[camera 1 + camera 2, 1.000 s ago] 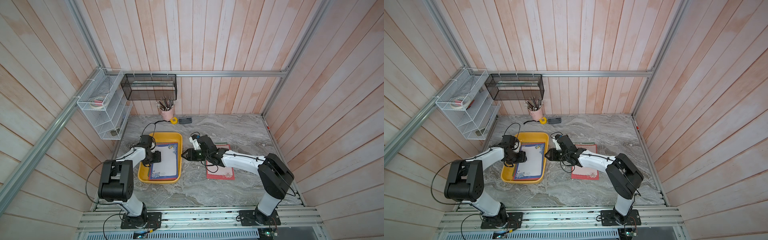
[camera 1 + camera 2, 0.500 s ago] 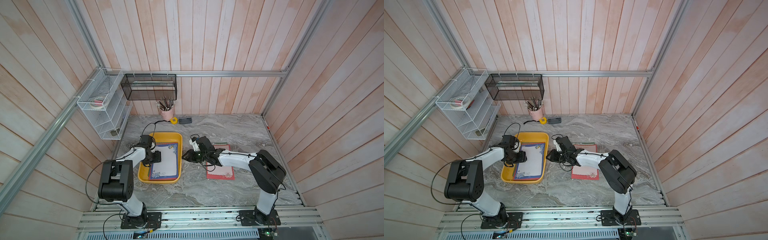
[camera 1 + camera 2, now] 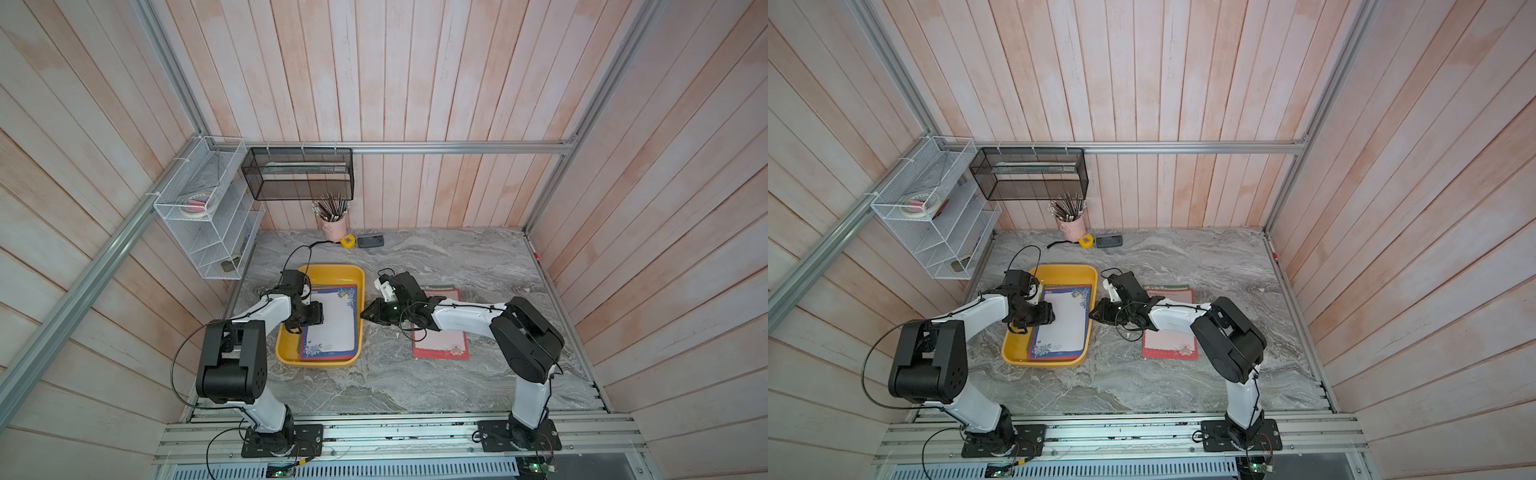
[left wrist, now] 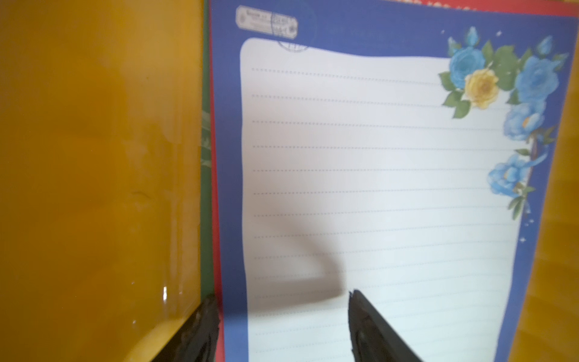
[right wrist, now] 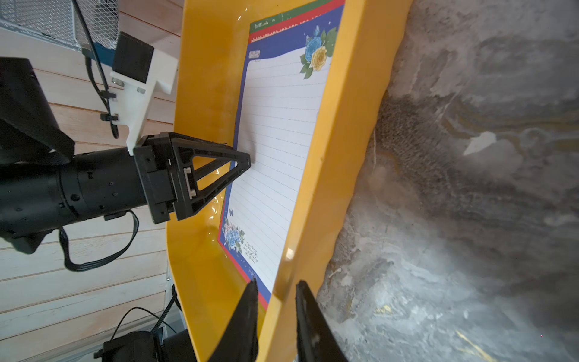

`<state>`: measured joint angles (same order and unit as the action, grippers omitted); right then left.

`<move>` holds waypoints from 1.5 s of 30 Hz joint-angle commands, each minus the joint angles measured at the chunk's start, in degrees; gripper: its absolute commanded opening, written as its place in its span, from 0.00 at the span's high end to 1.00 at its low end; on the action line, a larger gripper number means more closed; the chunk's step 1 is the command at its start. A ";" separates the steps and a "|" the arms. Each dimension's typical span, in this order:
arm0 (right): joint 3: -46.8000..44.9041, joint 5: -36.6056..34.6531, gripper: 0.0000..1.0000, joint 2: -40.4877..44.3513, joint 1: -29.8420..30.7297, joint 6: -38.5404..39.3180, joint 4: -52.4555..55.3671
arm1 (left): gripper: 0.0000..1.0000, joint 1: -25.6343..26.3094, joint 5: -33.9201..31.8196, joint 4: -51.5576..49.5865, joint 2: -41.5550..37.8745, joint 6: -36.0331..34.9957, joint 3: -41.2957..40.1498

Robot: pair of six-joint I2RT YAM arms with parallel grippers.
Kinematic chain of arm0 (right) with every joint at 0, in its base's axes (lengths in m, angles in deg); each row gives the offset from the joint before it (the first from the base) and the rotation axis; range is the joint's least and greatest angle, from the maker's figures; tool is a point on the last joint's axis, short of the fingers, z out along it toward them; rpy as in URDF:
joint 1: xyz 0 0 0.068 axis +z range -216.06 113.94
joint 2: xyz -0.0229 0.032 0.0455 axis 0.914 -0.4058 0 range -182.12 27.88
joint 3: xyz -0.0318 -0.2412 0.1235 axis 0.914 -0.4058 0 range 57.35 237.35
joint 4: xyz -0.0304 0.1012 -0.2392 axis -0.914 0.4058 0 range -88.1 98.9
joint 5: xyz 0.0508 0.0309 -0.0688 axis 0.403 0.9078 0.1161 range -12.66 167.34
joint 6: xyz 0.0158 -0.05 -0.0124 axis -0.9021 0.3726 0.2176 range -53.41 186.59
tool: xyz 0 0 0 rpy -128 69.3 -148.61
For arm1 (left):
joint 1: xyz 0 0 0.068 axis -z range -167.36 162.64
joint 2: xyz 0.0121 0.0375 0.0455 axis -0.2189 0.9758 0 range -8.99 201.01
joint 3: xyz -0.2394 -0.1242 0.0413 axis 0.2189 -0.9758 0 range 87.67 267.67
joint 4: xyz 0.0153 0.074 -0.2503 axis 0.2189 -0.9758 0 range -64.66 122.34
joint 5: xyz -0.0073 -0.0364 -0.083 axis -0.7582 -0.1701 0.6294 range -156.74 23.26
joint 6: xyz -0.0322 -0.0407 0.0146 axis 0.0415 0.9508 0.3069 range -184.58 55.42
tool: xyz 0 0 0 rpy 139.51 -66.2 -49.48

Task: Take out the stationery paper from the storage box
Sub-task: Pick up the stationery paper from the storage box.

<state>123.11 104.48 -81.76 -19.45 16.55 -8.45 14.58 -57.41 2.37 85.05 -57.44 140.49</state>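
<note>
Against the left wall the white wire rack held tape rolls, and right of it on the grey marbled tabletop sat the storage box, a glossy yellow tray with rounded corners, with the stationery paper stacked flat inside, a blue-bordered lined sheet topmost. The left gripper hung released over that sheet's left margin, black fingers spread. The right gripper straddled the box's thin right wall, one finger inside and one outside, though I could not tell whether it pinched; farther right a red-bordered sheet lay flat on the stone.
</note>
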 commanded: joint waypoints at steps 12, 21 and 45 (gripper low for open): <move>1.64 1.26 0.77 -1.96 -0.19 -1.00 -1.15 | 0.34 0.18 6.49 1.65 -1.85 1.13 1.22; 1.14 1.18 0.77 -1.98 -0.21 -1.27 -1.44 | 0.36 0.13 9.81 2.90 -3.77 1.59 0.80; 1.03 1.29 0.78 -1.80 -0.23 -1.81 -1.95 | 0.48 0.18 18.97 5.87 -4.83 4.04 -0.17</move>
<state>123.22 105.18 -82.59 -19.47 15.17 -9.65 14.58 -41.00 6.87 80.77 -54.08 140.65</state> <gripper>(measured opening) 0.223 0.528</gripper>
